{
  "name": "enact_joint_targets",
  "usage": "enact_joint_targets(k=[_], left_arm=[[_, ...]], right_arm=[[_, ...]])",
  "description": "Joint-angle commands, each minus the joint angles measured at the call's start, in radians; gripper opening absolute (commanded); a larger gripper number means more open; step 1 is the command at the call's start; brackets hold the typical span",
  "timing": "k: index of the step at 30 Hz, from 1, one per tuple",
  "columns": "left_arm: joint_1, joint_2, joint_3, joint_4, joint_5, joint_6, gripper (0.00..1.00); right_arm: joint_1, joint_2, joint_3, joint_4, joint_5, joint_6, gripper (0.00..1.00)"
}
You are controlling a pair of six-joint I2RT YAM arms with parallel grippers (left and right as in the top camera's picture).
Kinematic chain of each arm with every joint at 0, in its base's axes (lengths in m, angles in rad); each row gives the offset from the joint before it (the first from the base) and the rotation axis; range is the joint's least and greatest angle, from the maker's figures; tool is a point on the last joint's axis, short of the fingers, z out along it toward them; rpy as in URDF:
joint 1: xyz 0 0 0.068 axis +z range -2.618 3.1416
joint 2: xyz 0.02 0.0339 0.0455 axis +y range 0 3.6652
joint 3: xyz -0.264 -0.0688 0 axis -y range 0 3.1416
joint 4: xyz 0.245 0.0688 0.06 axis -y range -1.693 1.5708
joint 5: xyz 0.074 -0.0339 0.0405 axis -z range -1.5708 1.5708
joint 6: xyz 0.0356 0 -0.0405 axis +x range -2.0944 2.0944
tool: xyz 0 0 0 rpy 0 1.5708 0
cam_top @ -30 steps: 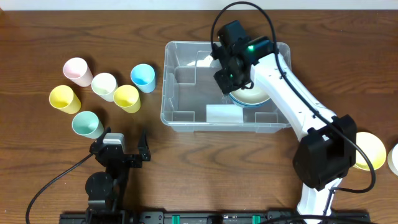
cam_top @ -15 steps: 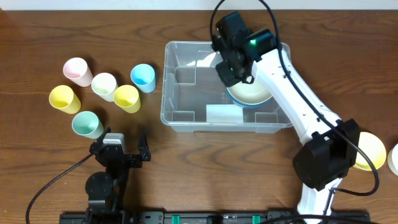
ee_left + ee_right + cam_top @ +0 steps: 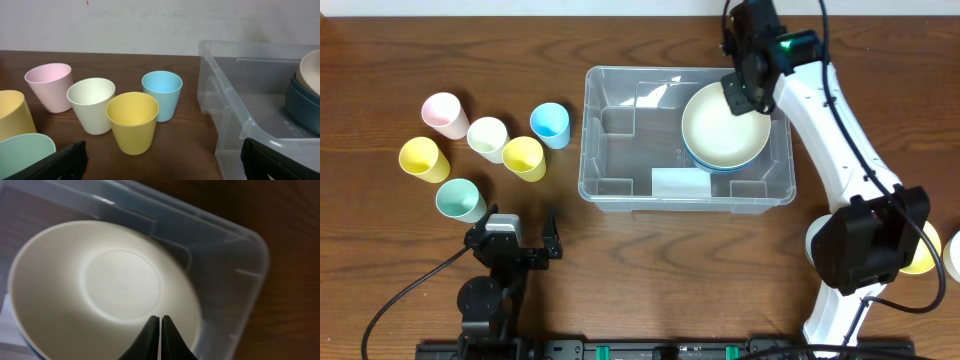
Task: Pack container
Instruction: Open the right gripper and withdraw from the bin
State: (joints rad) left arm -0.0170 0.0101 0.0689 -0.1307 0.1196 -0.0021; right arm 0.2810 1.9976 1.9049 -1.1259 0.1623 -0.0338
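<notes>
White right arm [image 3: 830, 125], maybe green LED [image 3: 784, 42]

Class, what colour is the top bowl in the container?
Cream; the top bowl shows best in the right wrist view.

I can read no text, number or brand on any of my feeds. The only label I see is a white rectangular label [image 3: 678, 183] on the base of the large clear plastic rectangular bin [image 3: 587, 130], by its 6 o'clock wall. Any print on it is too small to make out.

Right hand [image 3: 160, 327] closed, left hand [image 3: 520, 228] spread.
</notes>
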Motion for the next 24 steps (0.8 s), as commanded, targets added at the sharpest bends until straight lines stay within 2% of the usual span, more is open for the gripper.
enact_joint_targets(k=[1, 24], left_arm=[[-0.003, -0.006, -0.029, -0.01, -0.012, 0.009, 0.98], [-0.003, -0.006, -0.029, -0.01, -0.012, 0.009, 0.98]], right_arm=[[-0.01, -0.016, 0.015, 0.009, 0.006, 0.002, 0.06], [-0.079, -0.015, -0.143, 0.151, -0.006, 0.003, 0.05]])
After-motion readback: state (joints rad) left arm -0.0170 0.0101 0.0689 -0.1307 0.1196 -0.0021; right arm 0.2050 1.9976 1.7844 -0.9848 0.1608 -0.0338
